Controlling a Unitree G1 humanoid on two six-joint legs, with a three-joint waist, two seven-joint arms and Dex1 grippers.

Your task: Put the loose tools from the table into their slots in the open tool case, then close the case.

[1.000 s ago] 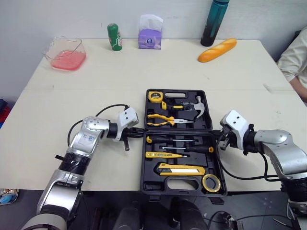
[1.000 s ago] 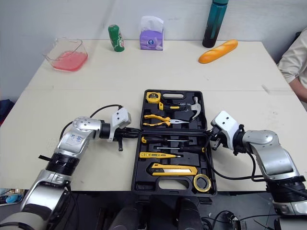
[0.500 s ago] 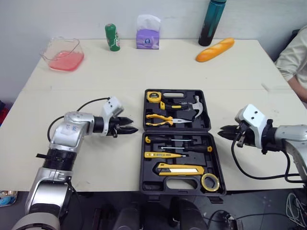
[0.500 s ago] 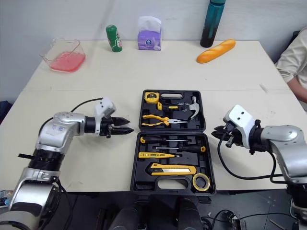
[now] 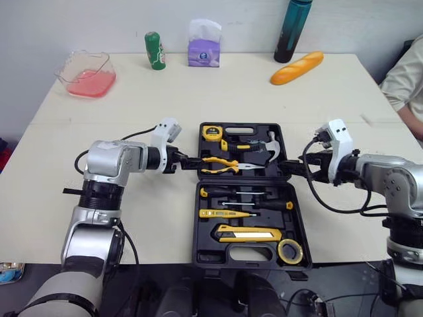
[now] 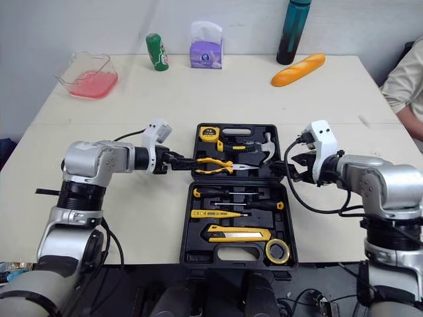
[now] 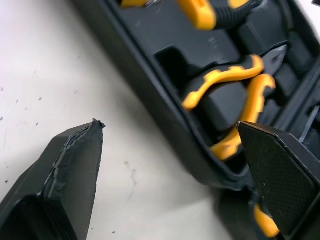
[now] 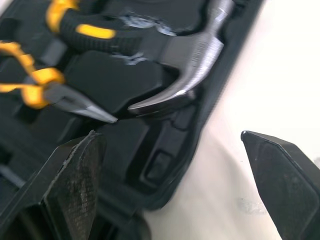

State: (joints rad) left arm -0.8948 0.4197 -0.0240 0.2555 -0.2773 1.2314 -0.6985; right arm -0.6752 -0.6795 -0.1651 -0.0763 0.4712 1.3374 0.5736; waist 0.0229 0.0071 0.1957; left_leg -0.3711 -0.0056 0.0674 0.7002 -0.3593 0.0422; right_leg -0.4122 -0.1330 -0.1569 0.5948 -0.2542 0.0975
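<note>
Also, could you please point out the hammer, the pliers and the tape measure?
hammer (image 8: 192, 55): right wrist view, on the steel head.
pliers (image 7: 222, 77): left wrist view, on a yellow handle.
tape measure (image 5: 213, 132): left eye view, on its yellow body.

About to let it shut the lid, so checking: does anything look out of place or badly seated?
Nothing stands out. The pliers, hammer and utility knife lie seated in the tool case, and the open left claw and right claw flank its far half.
</note>
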